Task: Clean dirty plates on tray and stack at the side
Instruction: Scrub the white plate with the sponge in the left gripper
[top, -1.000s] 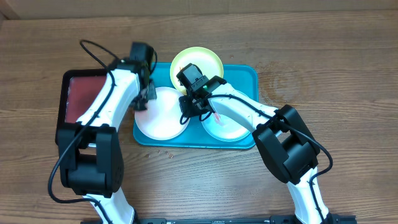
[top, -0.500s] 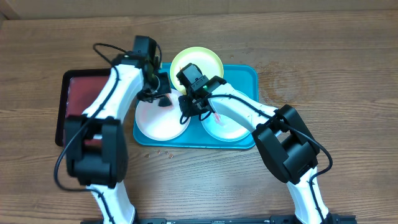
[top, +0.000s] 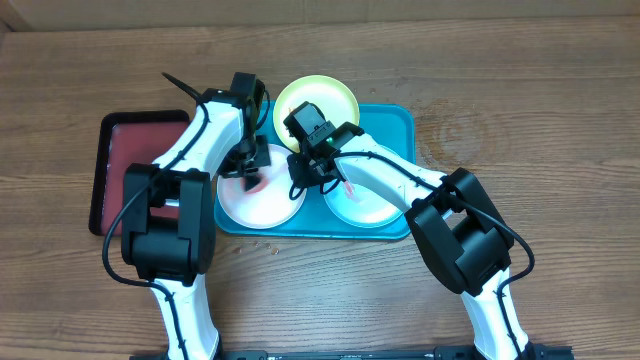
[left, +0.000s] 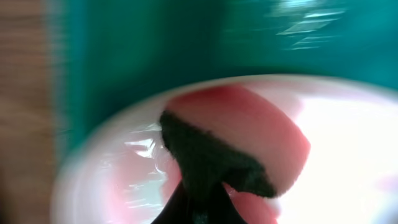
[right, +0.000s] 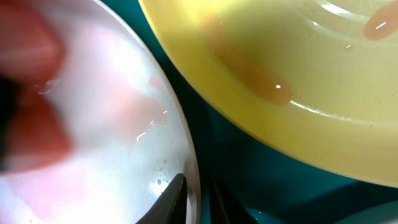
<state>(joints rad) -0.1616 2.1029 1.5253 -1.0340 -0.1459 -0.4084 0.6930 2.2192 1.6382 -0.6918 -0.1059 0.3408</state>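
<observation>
Left gripper (top: 249, 168): closed on pink sponge (left: 249, 134) with a dark scouring face, pressed to white plate (top: 268, 200) directly beneath. Right gripper (right: 194, 198), just beside: narrow, apparently pinching that plate's rim. Yellow-green plate (top: 318, 98) beyond, mint plate (top: 368, 205) further right; all on turquoise tray (top: 398, 122). Risk: hard scrubbing could pull the rim from the pinch and skid the plate into its neighbours. The close-set wrists could also collide.
</observation>
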